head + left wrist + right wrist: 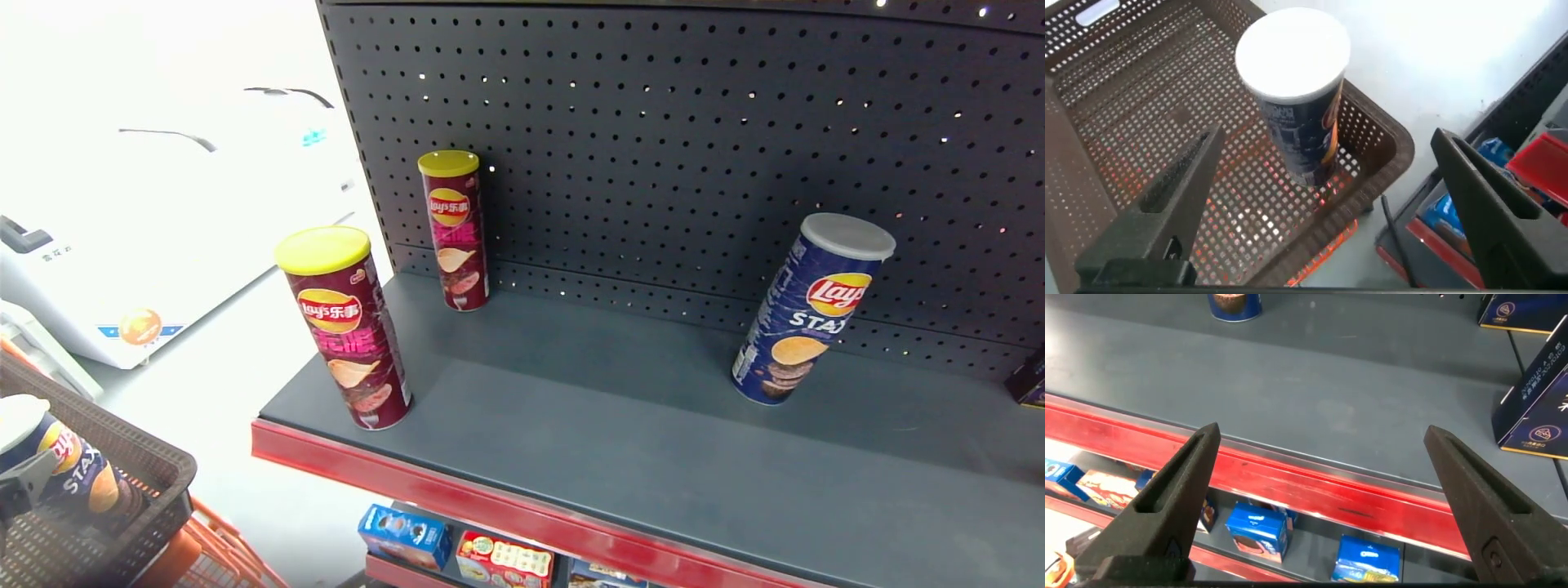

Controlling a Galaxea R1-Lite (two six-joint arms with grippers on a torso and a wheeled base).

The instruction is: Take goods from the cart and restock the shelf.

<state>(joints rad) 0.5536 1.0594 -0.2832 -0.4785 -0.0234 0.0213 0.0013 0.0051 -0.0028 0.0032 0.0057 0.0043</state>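
Observation:
In the brown mesh cart basket [1118,98] a blue chip can [1298,106] with a white lid stands upright near a corner. My left gripper [1327,137] is open above the basket, the can in line with the gap between its fingers and untouched. The same can [69,474] and the basket [155,461] are at the lower left of the head view. On the dark shelf [620,441] stand two maroon cans with yellow lids [347,327] [457,229] and one blue can [808,310]. My right gripper [1323,434] is open and empty over the shelf's red front edge [1315,486].
Dark blue boxes [1539,396] stand at the right end of the shelf. Small blue and red boxes [404,535] fill the lower shelf. An orange cart frame [220,547] sits under the basket. A white cabinet [163,245] stands to the left of the shelf unit.

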